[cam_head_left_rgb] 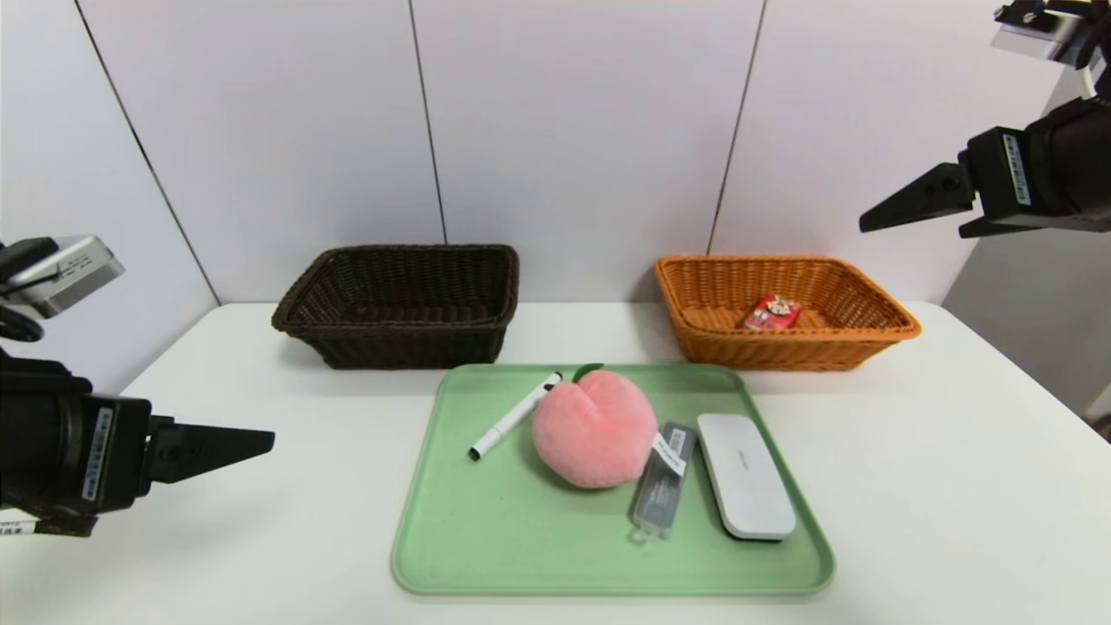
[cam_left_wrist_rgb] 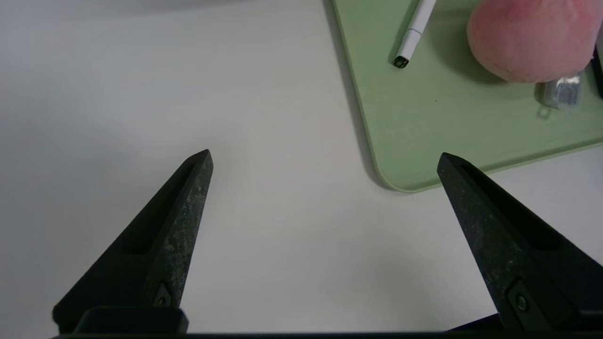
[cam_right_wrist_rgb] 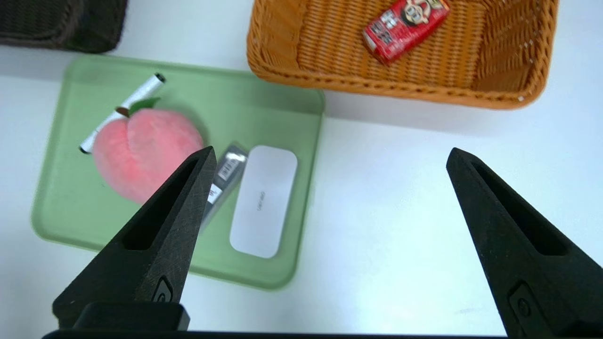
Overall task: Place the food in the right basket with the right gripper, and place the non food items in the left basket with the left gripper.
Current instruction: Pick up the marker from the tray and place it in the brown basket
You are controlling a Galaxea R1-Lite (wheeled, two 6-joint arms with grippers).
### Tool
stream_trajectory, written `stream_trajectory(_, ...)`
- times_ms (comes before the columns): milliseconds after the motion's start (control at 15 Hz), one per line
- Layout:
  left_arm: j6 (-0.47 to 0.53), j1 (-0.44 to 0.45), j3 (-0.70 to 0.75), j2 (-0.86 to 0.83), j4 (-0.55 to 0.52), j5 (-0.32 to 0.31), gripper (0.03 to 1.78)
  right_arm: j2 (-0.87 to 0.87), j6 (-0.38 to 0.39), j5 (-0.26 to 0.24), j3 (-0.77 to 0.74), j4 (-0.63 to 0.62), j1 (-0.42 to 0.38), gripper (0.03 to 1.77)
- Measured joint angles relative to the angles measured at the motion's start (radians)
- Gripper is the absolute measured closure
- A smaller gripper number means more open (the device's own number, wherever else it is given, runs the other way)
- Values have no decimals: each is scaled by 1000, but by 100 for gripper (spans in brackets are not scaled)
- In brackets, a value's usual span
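A red drink carton lies inside the orange basket at the back right. The dark brown basket stands at the back left with nothing showing in it. On the green tray sit a white marker, a pink plush peach, a grey transparent case and a white oblong case. My right gripper hangs open and empty, high above the table's right side. Low at the left, my left gripper stands open and empty.
The tray lies in the middle of the white table, in front of both baskets. A white panelled wall closes off the back.
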Motion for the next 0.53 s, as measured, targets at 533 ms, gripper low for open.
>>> stream_trajectory(533,-111,-165,-174,199,6,38,12,-136,12,-31,235,3,119,11)
